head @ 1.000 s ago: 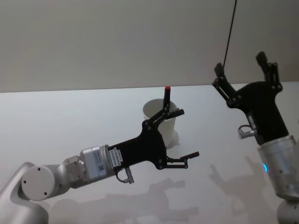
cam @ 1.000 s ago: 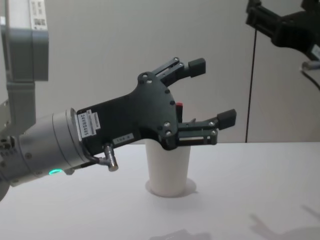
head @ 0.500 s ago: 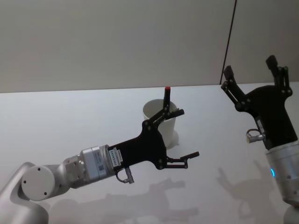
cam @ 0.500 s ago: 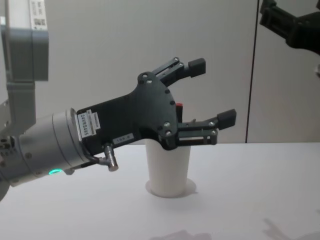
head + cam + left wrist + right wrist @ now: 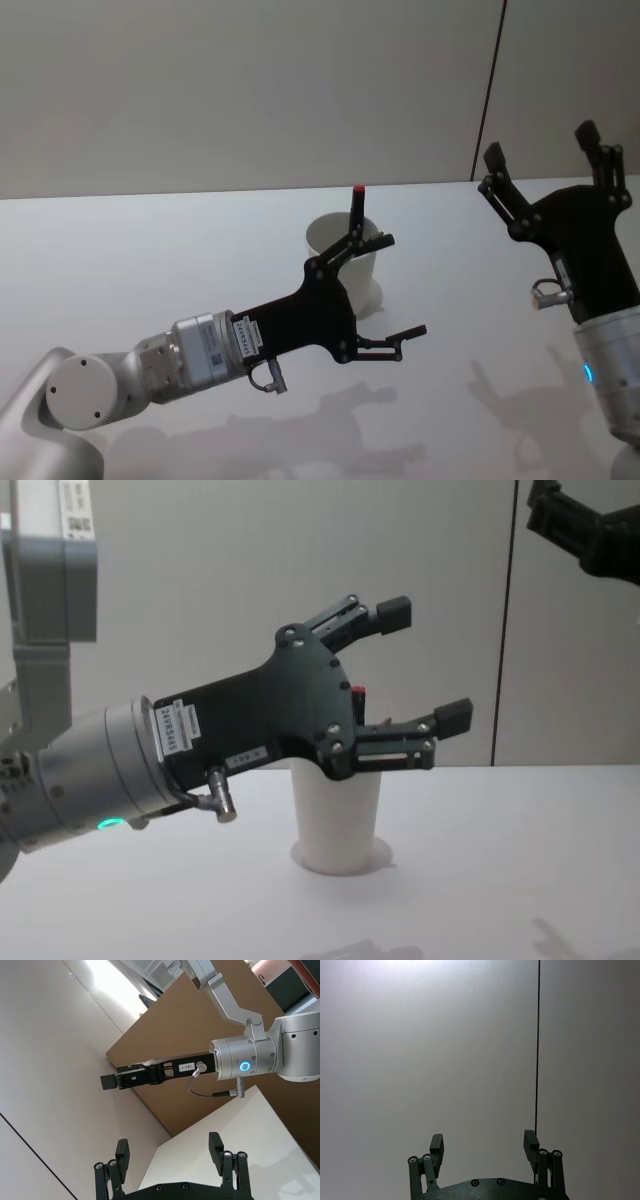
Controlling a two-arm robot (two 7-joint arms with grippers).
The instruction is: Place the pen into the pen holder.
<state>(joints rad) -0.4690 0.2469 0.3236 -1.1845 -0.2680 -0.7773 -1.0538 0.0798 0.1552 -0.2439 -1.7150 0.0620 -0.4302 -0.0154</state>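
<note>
The pen (image 5: 357, 208) is seen standing upright inside the pen holder (image 5: 345, 262), a white paper cup on the tabletop (image 5: 150, 260), with its red tip projecting above the rim. The left gripper (image 5: 392, 285) is held just in front of the cup, fingers spread apart and empty. The right gripper (image 5: 542, 152) is raised well to the right, fingers likewise apart and empty.
</note>
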